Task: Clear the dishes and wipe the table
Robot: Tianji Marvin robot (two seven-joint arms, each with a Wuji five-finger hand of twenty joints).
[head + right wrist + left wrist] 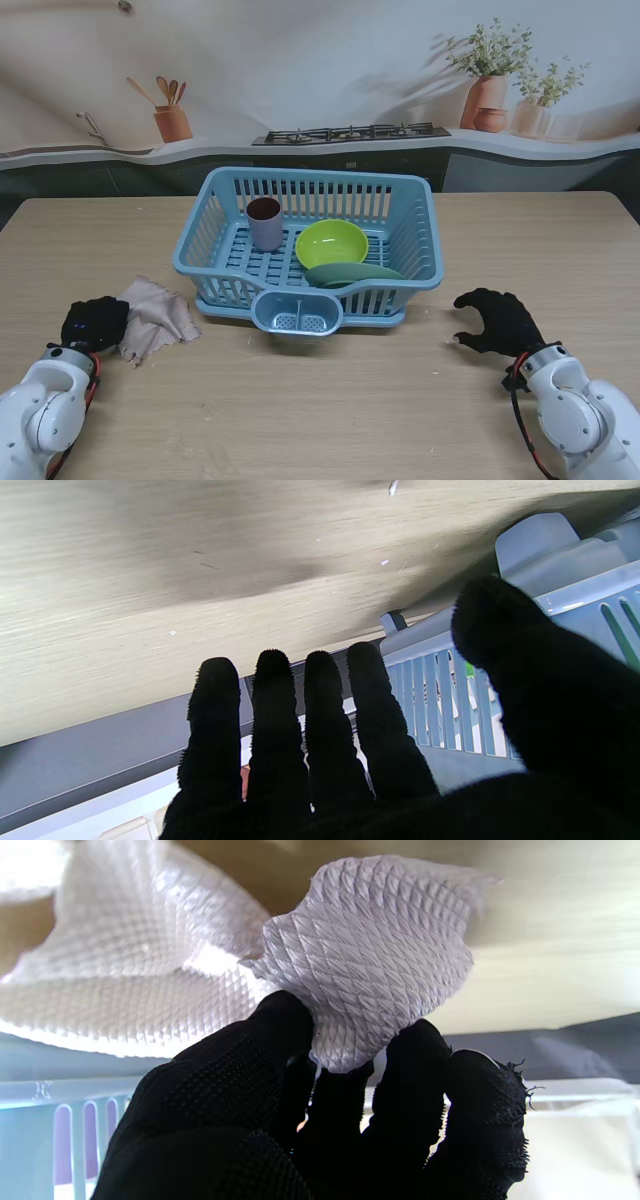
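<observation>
A light blue dish rack [415, 245] stands mid-table and holds a mauve cup [265, 222], a lime green bowl [332, 244] and a green plate [355, 273]. Left of the rack lies a crumpled beige cloth [155, 315]. My left hand [94, 322] in its black glove sits at the cloth's near-left edge. In the left wrist view its fingers [280, 1040] pinch a fold of the cloth [370, 965]. My right hand [500, 320] hovers open on the right of the rack, fingers [320, 715] spread with nothing in them.
The rack's cutlery cup [297, 312] juts from its front toward me. Small white crumbs [384, 562] dot the wooden table [330, 410] near the rack's right side. A counter with a stove and plant pots runs behind the table.
</observation>
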